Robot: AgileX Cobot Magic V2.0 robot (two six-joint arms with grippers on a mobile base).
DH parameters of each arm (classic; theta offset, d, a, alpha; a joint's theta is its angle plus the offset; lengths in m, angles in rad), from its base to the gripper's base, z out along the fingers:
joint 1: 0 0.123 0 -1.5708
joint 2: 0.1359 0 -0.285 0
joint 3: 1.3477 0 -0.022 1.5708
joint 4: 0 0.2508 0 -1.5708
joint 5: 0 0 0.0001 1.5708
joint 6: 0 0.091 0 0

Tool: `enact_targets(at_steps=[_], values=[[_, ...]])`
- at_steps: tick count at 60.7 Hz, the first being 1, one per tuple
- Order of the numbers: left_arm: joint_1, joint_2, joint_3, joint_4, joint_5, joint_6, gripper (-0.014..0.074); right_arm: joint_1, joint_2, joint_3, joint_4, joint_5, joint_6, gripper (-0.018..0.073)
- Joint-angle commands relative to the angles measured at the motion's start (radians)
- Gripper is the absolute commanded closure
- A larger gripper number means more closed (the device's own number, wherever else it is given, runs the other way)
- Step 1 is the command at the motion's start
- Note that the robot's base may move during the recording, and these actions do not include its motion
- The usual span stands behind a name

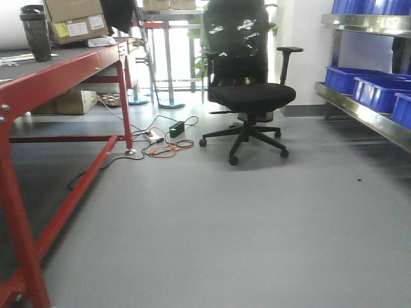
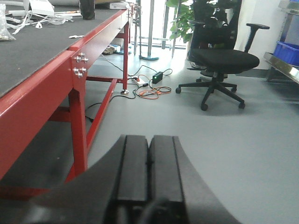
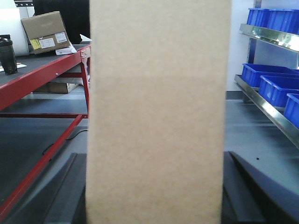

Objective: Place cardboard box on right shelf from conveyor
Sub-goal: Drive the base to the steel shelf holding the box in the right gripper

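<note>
The plain tan cardboard box (image 3: 159, 112) fills the middle of the right wrist view, standing upright between my right gripper's dark fingers (image 3: 70, 186). My right gripper (image 3: 152, 156) is shut on it, off the belt and above the floor. The right shelf (image 3: 268, 112) shows as a shiny steel lip to the right, also in the front view as the right shelf (image 1: 366, 115). On the left runs the conveyor (image 2: 42, 46), a dark grey belt on a red frame. My left gripper (image 2: 149, 138) is shut on nothing, low over the floor beside the red frame.
Blue bins (image 1: 372, 90) sit on the shelf tiers. A black office chair (image 1: 250, 96) stands mid-floor, with cables and a power strip (image 1: 164, 138) to its left. A labelled brown carton (image 1: 76, 19) and a dark bottle (image 1: 35, 32) stand on the conveyor.
</note>
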Motion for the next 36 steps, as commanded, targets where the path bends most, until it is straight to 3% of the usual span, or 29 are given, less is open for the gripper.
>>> enact_targets(at_steps=[1,36], values=[[0.001,-0.010,-0.003,-0.005,-0.082,-0.003,0.0715,-0.006,0.006,-0.032,0.000,-0.107,-0.009,0.0505],[0.001,-0.010,-0.003,-0.005,-0.082,-0.003,0.0715,-0.006,0.006,-0.032,0.000,-0.107,-0.009,0.0505]])
